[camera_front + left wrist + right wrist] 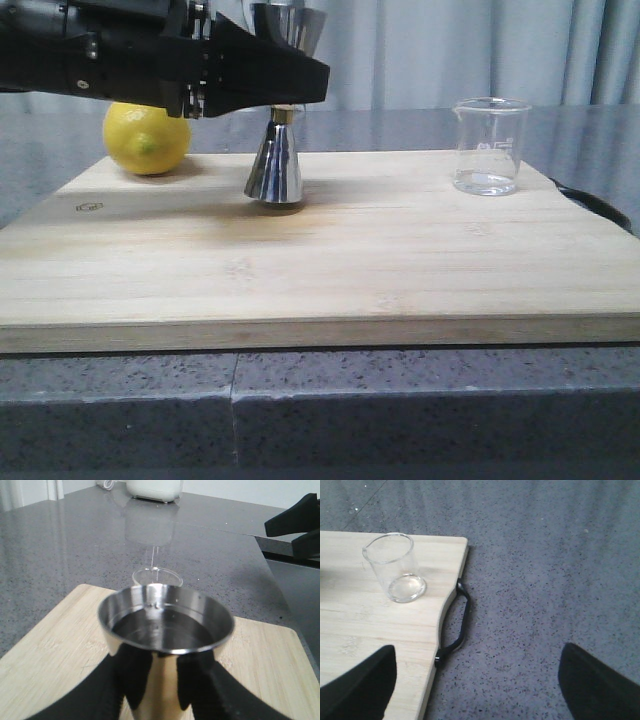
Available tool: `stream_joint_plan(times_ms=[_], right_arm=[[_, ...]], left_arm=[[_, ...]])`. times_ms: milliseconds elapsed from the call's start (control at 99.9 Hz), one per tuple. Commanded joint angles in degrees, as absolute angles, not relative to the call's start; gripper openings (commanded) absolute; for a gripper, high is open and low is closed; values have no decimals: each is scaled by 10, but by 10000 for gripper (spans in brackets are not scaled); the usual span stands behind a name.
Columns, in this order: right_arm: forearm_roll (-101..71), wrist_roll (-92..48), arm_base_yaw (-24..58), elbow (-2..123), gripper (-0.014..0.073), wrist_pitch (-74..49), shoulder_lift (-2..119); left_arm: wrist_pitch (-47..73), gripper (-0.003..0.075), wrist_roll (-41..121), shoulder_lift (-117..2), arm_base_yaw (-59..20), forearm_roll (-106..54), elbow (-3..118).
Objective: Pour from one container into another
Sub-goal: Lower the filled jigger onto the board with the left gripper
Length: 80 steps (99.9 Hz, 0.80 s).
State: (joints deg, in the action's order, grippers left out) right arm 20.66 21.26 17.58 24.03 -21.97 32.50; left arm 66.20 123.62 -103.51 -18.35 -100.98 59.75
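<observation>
The left gripper [164,680] clamps the steel jigger [275,165] holding liquid; the glass beaker [489,146] stands nearly empty — pouring looks done. The right gripper [475,680] gapes wide, holding nothing.

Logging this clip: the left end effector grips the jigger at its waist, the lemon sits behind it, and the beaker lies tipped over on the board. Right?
Not quite. The beaker stands upright on the board, as the front view shows. The rest holds: the left end effector grips the jigger at its waist, and the lemon sits behind it.
</observation>
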Motion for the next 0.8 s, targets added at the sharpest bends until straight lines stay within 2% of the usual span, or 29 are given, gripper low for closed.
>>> stream_joint_plan(times_ms=[0, 791], right_arm=[[220, 212, 177, 255, 575, -180, 324], [220, 212, 177, 255, 575, -179, 324]], left_arm=[[709, 185, 1238, -1024, -188, -1060, 614], [727, 186, 1262, -1035, -188, -1060, 615]])
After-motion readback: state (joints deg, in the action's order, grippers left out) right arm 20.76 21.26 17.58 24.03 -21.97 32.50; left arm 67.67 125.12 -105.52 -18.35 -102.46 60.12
